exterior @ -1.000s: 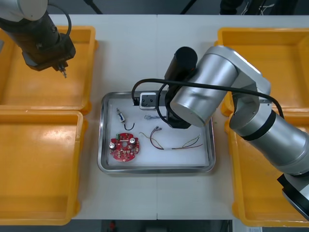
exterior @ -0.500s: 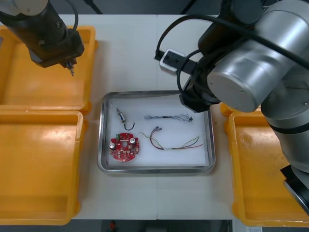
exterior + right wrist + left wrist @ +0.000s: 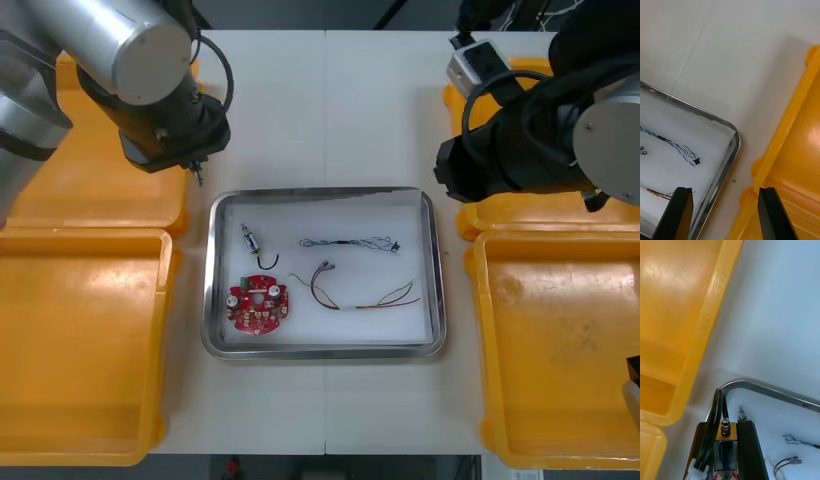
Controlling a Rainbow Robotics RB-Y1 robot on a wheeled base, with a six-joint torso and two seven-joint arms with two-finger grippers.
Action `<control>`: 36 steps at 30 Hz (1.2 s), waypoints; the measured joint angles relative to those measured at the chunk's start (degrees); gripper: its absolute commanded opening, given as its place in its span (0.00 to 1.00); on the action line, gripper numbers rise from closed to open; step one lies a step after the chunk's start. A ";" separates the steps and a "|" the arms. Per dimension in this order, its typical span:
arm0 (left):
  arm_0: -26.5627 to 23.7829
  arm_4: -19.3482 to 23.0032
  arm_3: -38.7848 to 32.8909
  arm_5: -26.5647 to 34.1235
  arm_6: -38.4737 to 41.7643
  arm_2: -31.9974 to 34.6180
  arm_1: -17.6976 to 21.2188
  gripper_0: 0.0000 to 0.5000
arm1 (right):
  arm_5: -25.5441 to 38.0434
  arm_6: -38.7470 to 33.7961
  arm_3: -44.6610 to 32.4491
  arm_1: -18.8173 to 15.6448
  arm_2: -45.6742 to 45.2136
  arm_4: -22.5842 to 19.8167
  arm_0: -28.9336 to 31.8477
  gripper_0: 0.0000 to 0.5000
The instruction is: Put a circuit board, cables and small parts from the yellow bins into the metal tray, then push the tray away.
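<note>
The right gripper (image 3: 724, 192) is pulling clear, jaws spread and empty, leaving the twisted blue and white cable (image 3: 350, 242) lying crosswise in the shiny white-lined metal tray (image 3: 325, 352), with its plug end toward the robot's right. Now the left gripper (image 3: 725, 422) is swinging over the tray's far left corner, clamping a small metal part (image 3: 726, 426), which is lying lengthwise along the fingers.

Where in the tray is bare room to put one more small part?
Free: the strip between the tray's far rim and the blue-white cable; the near right corner, beside the red-yellow cable. Crowded: left side, with board and metal part. Left gripper, holding a second part, hangs by the far left corner; right gripper, open, beyond the right rim.
</note>
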 measured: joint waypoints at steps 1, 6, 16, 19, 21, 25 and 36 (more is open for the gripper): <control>0.00 0.00 -0.01 -1.17 1.82 -1.06 0.00 0.00 | 0.00 -2.02 -0.77 -0.54 -0.74 -0.18 0.89 1.00; 0.00 0.00 -0.03 -5.79 6.66 -5.99 -0.19 0.00 | 0.00 -6.79 -4.42 -3.30 -5.44 -2.14 6.31 1.00; 0.04 -0.01 0.11 -9.92 6.64 -11.87 -2.44 0.00 | 0.01 -10.82 -7.16 -7.65 -18.97 -12.29 17.68 1.00; 0.04 -0.01 0.82 -11.59 6.63 -14.66 -2.98 0.00 | 0.01 -10.82 -7.18 -8.34 -23.66 -14.55 20.35 1.00; 0.04 -0.01 1.71 -12.56 6.54 -16.43 -3.26 0.00 | 0.01 -10.82 -7.19 -9.20 -25.41 -14.68 21.90 1.00; 0.10 -0.13 3.86 -14.80 6.38 -19.43 -3.53 0.00 | 0.01 -10.82 -7.20 -11.41 -27.38 -15.11 25.35 1.00; 1.35 -1.68 4.77 -18.85 5.34 -22.31 -3.88 0.06 | 0.01 -10.84 -7.25 -12.17 -31.25 -16.32 32.43 1.00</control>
